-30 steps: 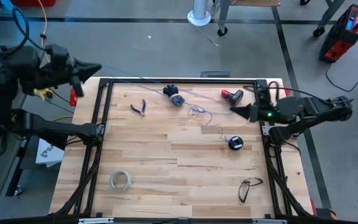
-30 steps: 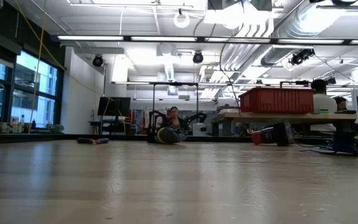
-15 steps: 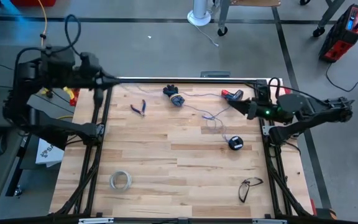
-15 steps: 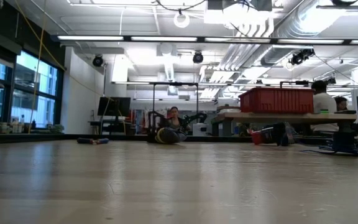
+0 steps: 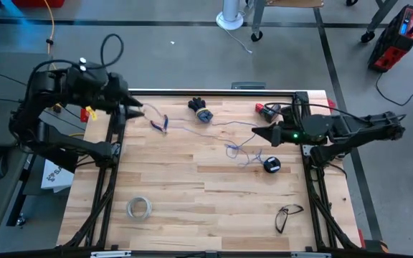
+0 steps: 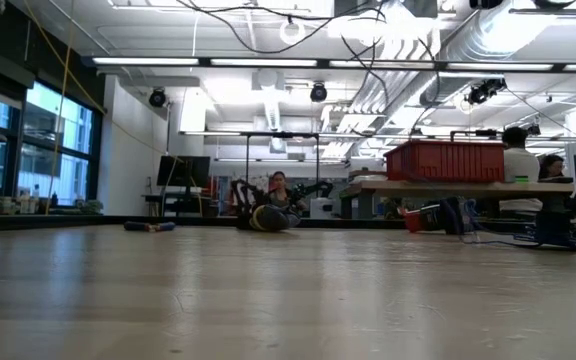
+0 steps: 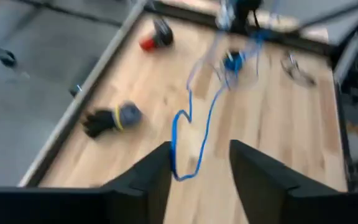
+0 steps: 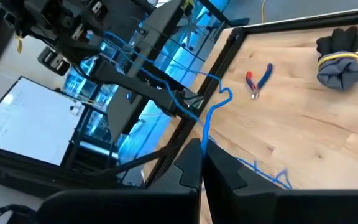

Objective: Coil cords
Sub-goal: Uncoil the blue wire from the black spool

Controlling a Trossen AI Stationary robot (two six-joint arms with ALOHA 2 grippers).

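The thin bluish wire (image 5: 214, 127) hangs slack in loops above the far half of the table, from my left gripper to the small dark spool (image 5: 272, 165), which rests flat on the wood. My left gripper (image 5: 139, 112) is over the far left corner, open, with the wire's end loop (image 7: 178, 168) between its fingers. My right gripper (image 5: 257, 135) is well above the table, left of the spool, shut on the wire (image 8: 205, 134). My left gripper has the wire's loop (image 7: 174, 158) lying close to the inner side of one finger (image 7: 157, 177); I cannot tell whether it touches. My right gripper pinches a mid stretch of the wire (image 8: 204, 143) between its two shut fingertips, coming level from the table's right. The wire runs on slack toward the left arm.
A black glove (image 5: 201, 109), red-handled pliers (image 5: 162, 123) and a red-black tool (image 5: 267, 110) lie along the far edge. A whitish tape ring (image 5: 140, 208) lies near left and glasses (image 5: 287, 215) near right. A black frame (image 5: 113, 150) borders the table.
My left gripper has swung from outside the table's far left corner toward the right and down, in over the corner. My right gripper has gone a little toward the left and near edges. The wire, which ran along the far edge, now sags in loops above the table.
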